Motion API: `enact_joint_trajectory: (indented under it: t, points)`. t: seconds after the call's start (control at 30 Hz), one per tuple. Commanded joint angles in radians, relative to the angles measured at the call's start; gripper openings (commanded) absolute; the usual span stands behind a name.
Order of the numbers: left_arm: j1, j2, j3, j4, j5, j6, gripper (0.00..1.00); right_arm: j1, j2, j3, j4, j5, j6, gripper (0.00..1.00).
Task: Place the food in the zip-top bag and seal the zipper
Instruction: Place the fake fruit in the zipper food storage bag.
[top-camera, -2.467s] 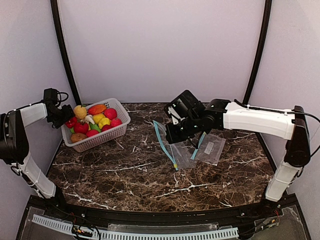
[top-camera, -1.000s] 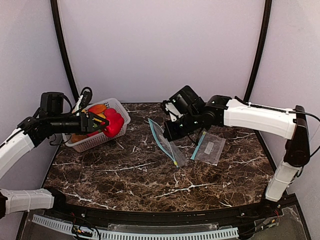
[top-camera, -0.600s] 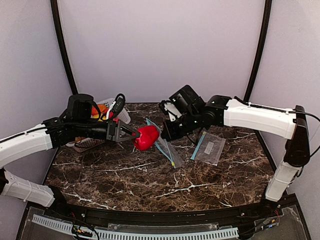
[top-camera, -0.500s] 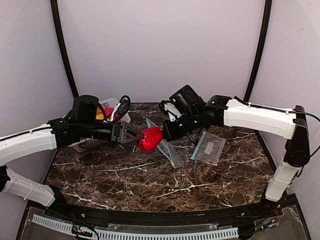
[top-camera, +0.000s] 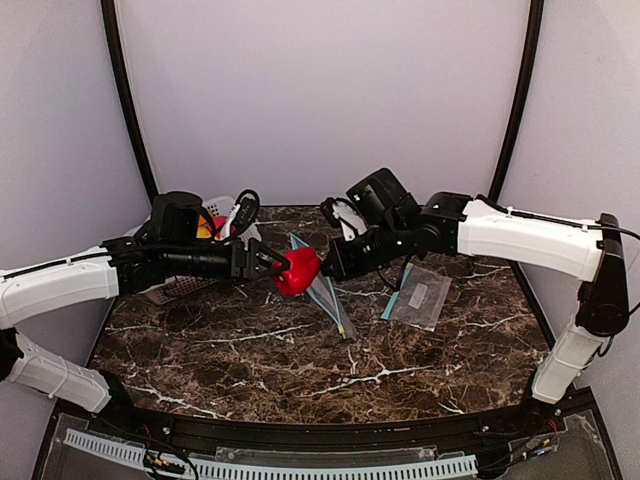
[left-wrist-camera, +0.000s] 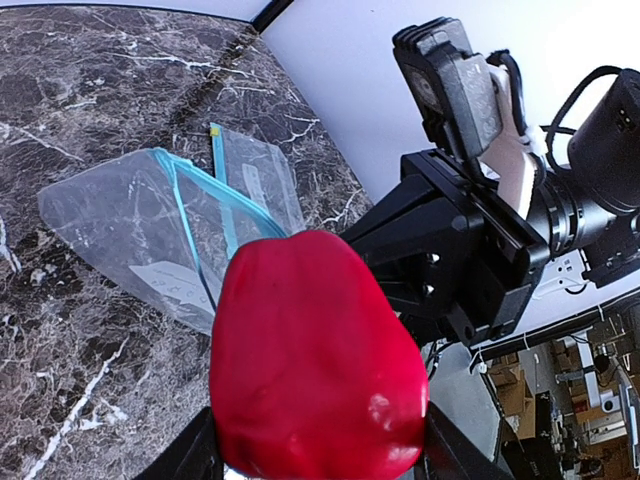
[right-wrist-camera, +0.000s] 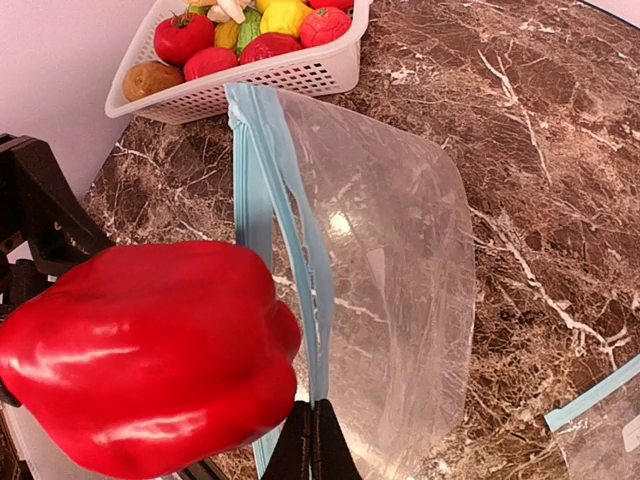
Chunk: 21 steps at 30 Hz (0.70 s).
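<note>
My left gripper (top-camera: 283, 268) is shut on a red toy pepper (top-camera: 299, 270), one piece of the food, and holds it in the air at the mouth of the zip-top bag (top-camera: 327, 292). In the left wrist view the pepper (left-wrist-camera: 315, 360) fills the space between the fingers. My right gripper (right-wrist-camera: 315, 438) is shut on the bag's blue zipper strip (right-wrist-camera: 300, 250) and lifts the clear bag (right-wrist-camera: 400, 280) off the table. The pepper (right-wrist-camera: 150, 350) hangs just left of the zipper, outside the bag. More food (right-wrist-camera: 262, 30) lies in the white basket (right-wrist-camera: 250, 85).
A second clear bag (top-camera: 420, 295) lies flat on the marble table to the right of the raised one. The basket (top-camera: 180, 288) stands at the back left, mostly hidden behind my left arm. Walls close the table in on three sides.
My left arm has carried the red pepper rightward from the basket to the bag's mouth. My right gripper has kept its hold on the zipper and shifted slightly.
</note>
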Motion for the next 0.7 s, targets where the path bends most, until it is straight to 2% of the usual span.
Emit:
enact_joint_trajectory:
  t: [0.0,0.37,0.67]
  points:
    - [-0.003,0.01,-0.02,-0.06,-0.046,-0.022,0.49,0.01,-0.036,-0.014,0.075,-0.036,0.008,0.0]
    - [-0.004,0.066,-0.012,-0.064,-0.034,-0.05,0.48,0.01,-0.064,-0.068,0.163,-0.121,-0.036,0.0]
    - [-0.003,0.116,0.022,-0.015,-0.002,-0.049,0.48,0.01,-0.054,-0.1,0.236,-0.302,-0.075,0.0]
